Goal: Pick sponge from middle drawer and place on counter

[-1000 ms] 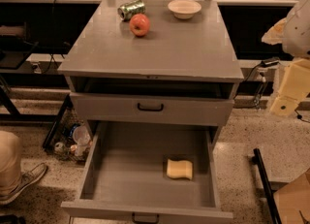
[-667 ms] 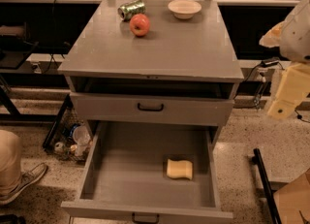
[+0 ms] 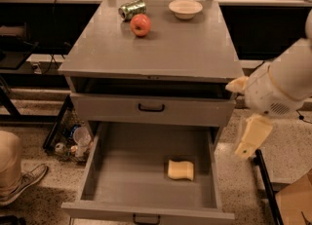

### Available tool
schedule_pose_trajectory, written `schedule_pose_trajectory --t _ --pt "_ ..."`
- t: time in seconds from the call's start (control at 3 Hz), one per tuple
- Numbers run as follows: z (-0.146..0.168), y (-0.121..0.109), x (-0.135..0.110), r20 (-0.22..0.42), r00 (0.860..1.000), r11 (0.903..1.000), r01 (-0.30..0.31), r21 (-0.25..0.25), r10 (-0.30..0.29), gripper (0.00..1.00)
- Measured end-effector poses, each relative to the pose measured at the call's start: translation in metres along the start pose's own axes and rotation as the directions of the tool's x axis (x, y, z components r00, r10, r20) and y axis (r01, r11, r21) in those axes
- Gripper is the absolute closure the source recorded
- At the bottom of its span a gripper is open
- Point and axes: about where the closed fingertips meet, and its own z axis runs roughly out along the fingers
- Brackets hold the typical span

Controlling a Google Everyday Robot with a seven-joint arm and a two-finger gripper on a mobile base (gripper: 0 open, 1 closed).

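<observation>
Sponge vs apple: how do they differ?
The sponge is pale yellow and blocky with pinched sides; the apple is red and round. The sponge lies in the open middle drawer; the apple sits on the counter near a green can. They are similar in size, and neither touches the gripper, which hangs right of the drawer.

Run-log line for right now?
gripper: right of middle drawer, apart from sponge | sponge: lying in open middle drawer, front right | counter: apple, can, bowl at back
</observation>
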Motion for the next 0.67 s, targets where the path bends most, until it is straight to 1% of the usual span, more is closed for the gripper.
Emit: schedule_pose_trajectory --t 0.33,0.67 --pt "0.0823 0.0055 0.0007 0.18 0.984 0.9987 -0.002 -0.05 0.011 0.0" --pt "0.0823 0.0058 0.0007 0.18 0.984 0.9987 -0.002 -0.051 0.011 0.0"
